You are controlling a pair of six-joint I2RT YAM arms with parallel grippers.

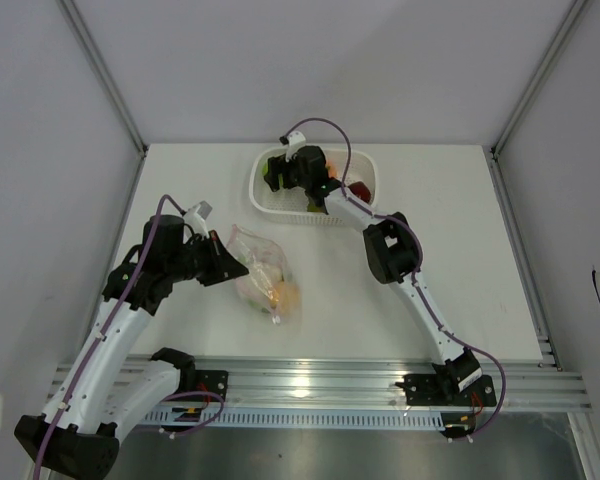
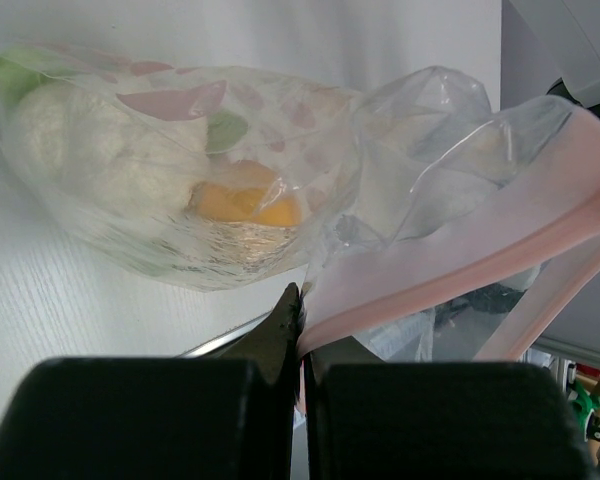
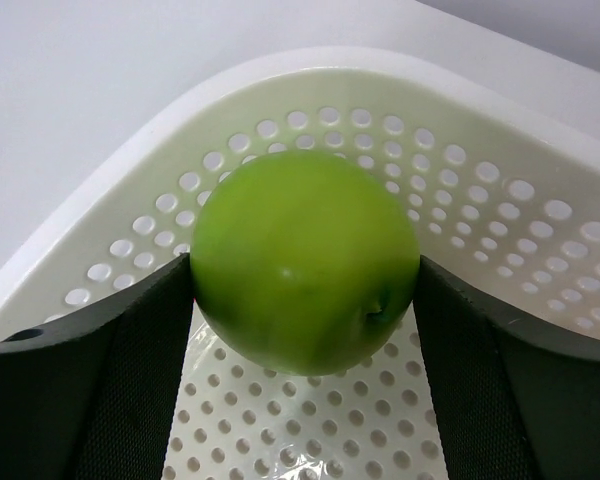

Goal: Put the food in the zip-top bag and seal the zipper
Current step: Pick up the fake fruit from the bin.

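My right gripper (image 3: pixel 305 335) is closed around the green apple (image 3: pixel 305 265) with its jaws wide apart, one finger pressing on each side of it, so it is holding that fruit. The apple is sitting inside the white perforated basket (image 3: pixel 500 200), close to a rounded corner of its wall, and I cannot tell whether it is touching the basket floor or hanging just above it. From overhead, this gripper (image 1: pixel 285 172) is reaching into the left end of the basket (image 1: pixel 263 205), which is standing at the far middle of the surface (image 1: pixel 460 260). A dark red apple (image 1: pixel 360 190) is lying at the basket's right end. My left gripper (image 2: pixel 300 325) is pinching its jaws fully together on the zipper (image 2: pixel 460 270), the pink strip along the open edge of the zip-top bag (image 2: pixel 180 230), and the two strips of that mouth are gaping apart to the right of the pinch. Beyond my fingers, the bag's body is resting on the surface with the white-green leafy vegetable (image 2: pixel 80 140) and a yellow-orange citrus (image 2: pixel 245 205) showing through the clear, pink-printed plastic. In the overhead view, the left gripper (image 1: pixel 223 262) is sitting at the near left of the surface, and the bag (image 1: pixel 265 280) is lying just to its right, well apart from the basket.
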